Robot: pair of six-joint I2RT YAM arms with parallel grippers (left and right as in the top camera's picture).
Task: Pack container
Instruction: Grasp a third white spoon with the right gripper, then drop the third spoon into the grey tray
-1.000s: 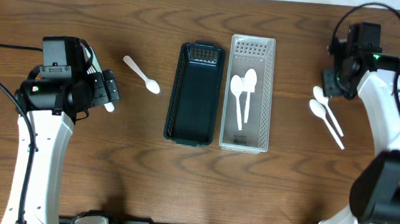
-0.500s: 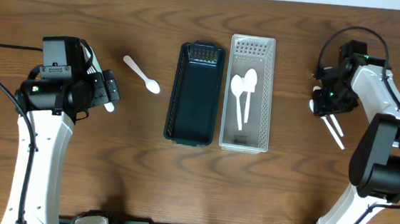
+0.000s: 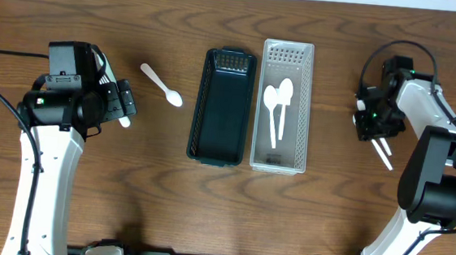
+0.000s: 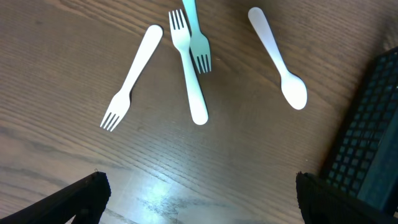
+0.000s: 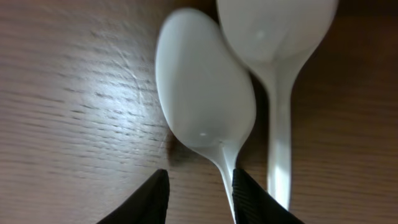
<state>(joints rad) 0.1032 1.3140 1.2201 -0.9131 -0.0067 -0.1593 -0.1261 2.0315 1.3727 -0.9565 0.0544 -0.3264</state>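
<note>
Two white spoons lie on the table at the right, one [image 5: 205, 93] beside the other [image 5: 277, 37]. My right gripper [image 5: 200, 177] is low over them [image 3: 372, 124]. Its jaws are partly open astride the left spoon's handle, which touches the right finger [image 5: 258, 199], with a gap on the left side. A white basket [image 3: 280, 152] holds two spoons [image 3: 277, 103]. Beside it stands a dark green basket [image 3: 219, 143]. My left gripper [image 4: 199, 208] hangs wide open over bare wood near two white forks [image 4: 132, 78], a teal fork [image 4: 198, 43] and a white spoon [image 4: 278, 59].
The loose white spoon [image 3: 162, 86] lies between my left arm and the dark basket. A corner of that basket [image 4: 373, 137] shows at the right of the left wrist view. Spoon handles [image 3: 383, 152] stick out below my right gripper.
My right arm came down and toward the two spoons, and its jaws narrowed around one handle. The left arm has not moved.
</note>
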